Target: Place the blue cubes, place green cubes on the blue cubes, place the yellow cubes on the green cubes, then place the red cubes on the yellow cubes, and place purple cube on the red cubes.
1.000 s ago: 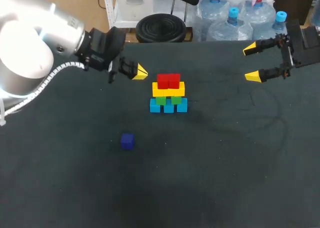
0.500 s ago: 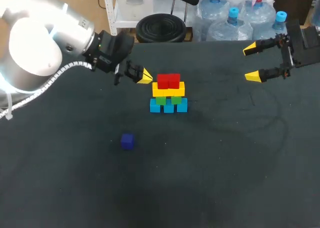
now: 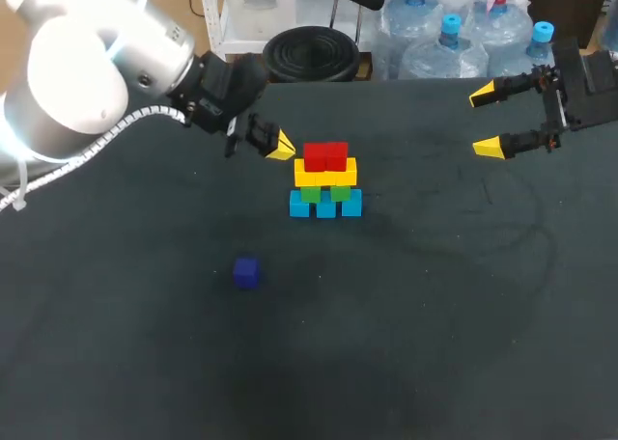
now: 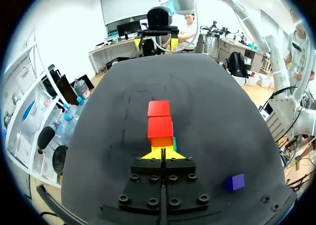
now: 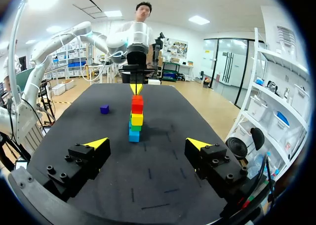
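While the purple cube (image 3: 246,272) lies alone on the surface (image 3: 406,343), apart from the stack (image 3: 325,181), my left hand (image 3: 280,149) is pinched closed, empty; the cube looks light and rigid (probably slick), best gripped across opposite flat faces.

The left gripper (image 3: 280,149) has barely moved over the last second, staying beside the red cubes (image 3: 325,156). It now sits at their 9 o'clock, near them and seemingly just short of touching.

left wrist view | blue cubes (image 4: 174,144) mostly hidden behind left pincer (image 4: 162,154)
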Controlling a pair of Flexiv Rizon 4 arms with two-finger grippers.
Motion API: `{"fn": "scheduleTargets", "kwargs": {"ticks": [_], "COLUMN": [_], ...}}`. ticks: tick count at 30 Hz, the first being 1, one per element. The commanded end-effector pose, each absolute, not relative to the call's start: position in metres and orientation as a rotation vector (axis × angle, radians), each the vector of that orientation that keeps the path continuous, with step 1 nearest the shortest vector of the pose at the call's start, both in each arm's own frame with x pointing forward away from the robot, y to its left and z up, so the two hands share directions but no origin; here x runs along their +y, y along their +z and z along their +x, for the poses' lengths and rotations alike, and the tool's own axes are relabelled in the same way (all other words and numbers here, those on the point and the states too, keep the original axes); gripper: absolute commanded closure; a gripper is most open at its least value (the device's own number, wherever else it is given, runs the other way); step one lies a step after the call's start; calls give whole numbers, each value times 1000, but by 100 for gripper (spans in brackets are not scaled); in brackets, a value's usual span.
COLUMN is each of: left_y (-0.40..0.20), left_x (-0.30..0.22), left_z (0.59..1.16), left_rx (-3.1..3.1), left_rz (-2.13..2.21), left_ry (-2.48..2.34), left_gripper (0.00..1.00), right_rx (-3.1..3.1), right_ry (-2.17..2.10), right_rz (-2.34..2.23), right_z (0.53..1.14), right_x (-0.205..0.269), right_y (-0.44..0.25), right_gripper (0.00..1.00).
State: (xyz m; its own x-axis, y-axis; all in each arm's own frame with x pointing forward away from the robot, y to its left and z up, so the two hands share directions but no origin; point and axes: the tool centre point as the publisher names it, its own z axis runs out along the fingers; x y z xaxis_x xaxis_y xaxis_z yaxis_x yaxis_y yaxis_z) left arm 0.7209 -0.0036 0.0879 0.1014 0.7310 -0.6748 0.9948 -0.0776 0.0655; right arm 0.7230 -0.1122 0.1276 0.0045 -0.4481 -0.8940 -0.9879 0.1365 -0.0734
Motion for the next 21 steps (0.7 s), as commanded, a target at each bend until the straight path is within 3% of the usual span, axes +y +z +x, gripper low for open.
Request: {"fn": "scheduleTargets", "kwargs": {"ticks": [1, 21], "left_y": [89, 88], "left_x": [-6, -11], "left_z": [724, 721], "left_rx": [1688, 1720], "left_rz": [1877, 1919], "left_ry": [-662, -651], "left_gripper": [100, 100], "right_rx": [1572, 1572], "right_ry": [810, 810], "right_rz": [-1435, -1435], "right_z": [723, 723], "right_x": [-112, -112], "right_y": [127, 127], "right_gripper": [0, 0]}}
